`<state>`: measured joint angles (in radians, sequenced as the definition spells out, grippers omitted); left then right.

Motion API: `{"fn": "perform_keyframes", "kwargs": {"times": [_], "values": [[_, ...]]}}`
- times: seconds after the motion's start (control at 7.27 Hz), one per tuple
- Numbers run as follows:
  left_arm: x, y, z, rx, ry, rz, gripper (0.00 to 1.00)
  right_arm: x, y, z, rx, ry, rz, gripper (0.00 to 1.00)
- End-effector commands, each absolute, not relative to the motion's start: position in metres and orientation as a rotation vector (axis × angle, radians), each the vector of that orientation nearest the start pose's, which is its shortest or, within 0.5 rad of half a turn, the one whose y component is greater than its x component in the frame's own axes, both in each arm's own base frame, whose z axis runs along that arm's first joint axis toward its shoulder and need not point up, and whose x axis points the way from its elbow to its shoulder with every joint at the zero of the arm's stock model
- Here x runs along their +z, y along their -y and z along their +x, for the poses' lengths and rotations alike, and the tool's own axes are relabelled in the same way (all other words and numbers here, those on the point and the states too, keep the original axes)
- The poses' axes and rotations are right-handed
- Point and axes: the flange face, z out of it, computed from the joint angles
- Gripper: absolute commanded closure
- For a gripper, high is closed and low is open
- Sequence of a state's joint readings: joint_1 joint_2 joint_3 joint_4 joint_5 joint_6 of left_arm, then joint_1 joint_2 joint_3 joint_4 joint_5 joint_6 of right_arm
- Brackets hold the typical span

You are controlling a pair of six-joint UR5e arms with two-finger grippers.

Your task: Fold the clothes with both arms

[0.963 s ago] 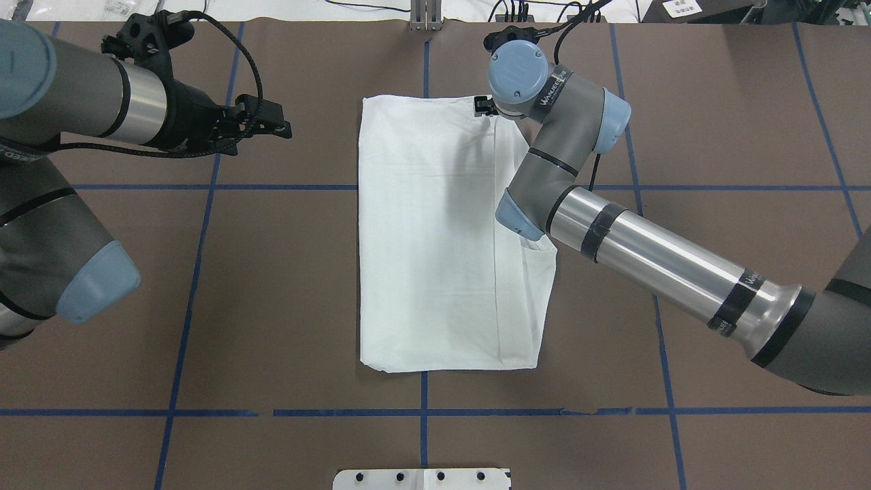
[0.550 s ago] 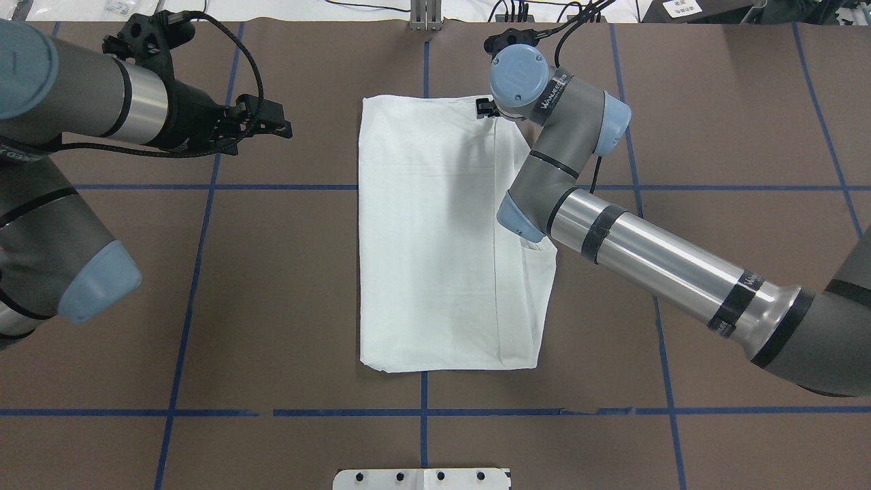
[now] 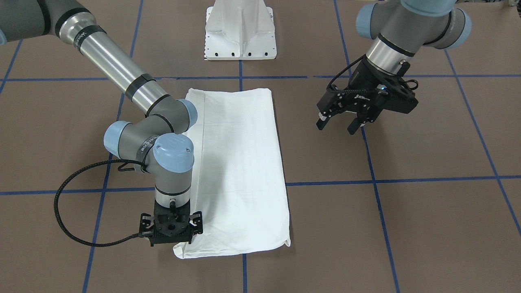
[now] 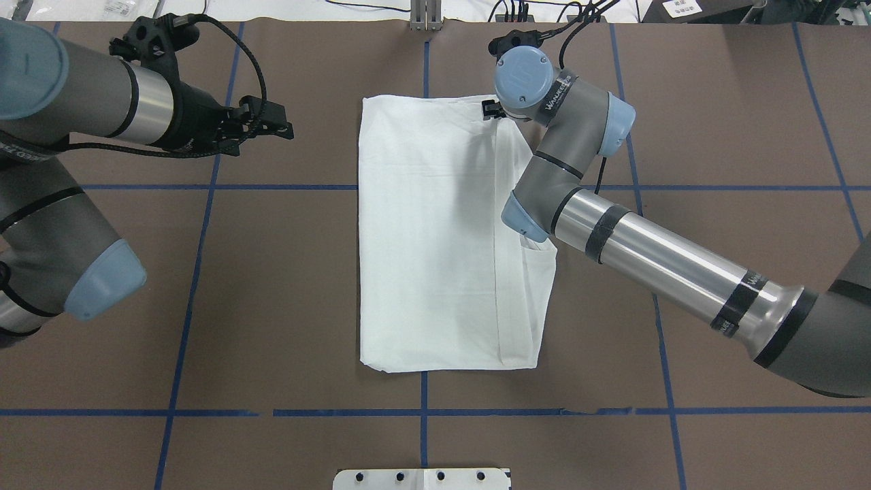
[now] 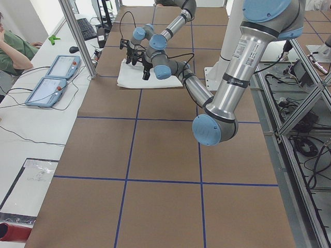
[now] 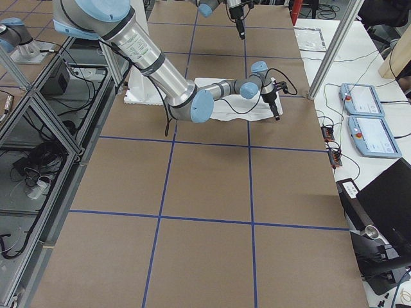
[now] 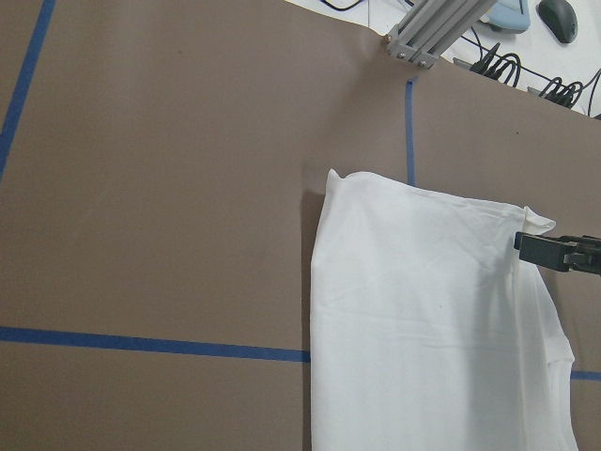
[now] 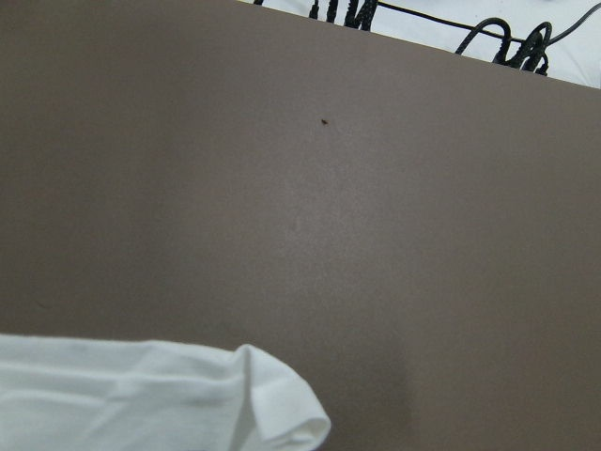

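Folded white T-shirt (image 4: pixel 435 238) lies flat mid-frame on the brown table (image 4: pixel 286 306).
Right gripper (image 3: pixel 171 235) points down at its corner, lower left in the front view; it is open, not gripping yet. Left gripper (image 3: pixel 336 127) hovers upper right, fingers spread, apart from the cloth.

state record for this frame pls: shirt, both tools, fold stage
shirt: white T-shirt, folded into a long rectangle, flat at the centre of the table
left tool: open, empty, held above bare table beside the shirt
right tool: pointing down at the shirt's far right corner; open, not gripping yet
fold stage: lengthwise folds done, crosswise fold not yet made
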<state>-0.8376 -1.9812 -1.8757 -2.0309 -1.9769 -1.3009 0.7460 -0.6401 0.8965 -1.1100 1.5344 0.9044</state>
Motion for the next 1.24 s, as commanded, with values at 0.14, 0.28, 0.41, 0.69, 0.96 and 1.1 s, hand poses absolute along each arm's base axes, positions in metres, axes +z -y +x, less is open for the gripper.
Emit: {"fn": "perform_keyframes", "kwargs": {"times": [0.14, 0.28, 0.41, 0.69, 0.96, 1.1], "values": [[0.238, 0.502, 0.326, -0.258, -1.173, 0.303, 0.00, 0.339, 0.694, -0.520, 0.048, 0.496, 0.503, 0.01], [0.236, 0.503, 0.326, -0.259, -1.175, 0.304, 0.00, 0.354, 0.694, -0.514, 0.040, 0.482, 0.496, 0.01], [0.235, 0.503, 0.326, -0.258, -1.177, 0.305, 0.00, 0.352, 0.700, -0.505, 0.021, 0.477, 0.504, 0.01], [0.232, 0.503, 0.327, -0.257, -1.179, 0.307, 0.00, 0.352, 0.699, -0.495, 0.006, 0.489, 0.510, 0.01], [0.233, 0.504, 0.328, -0.257, -1.176, 0.306, 0.00, 0.326, 0.699, -0.491, 0.002, 0.543, 0.511, 0.01], [0.233, 0.504, 0.328, -0.256, -1.176, 0.307, 0.00, 0.313, 0.698, -0.494, 0.005, 0.559, 0.522, 0.01]]}}
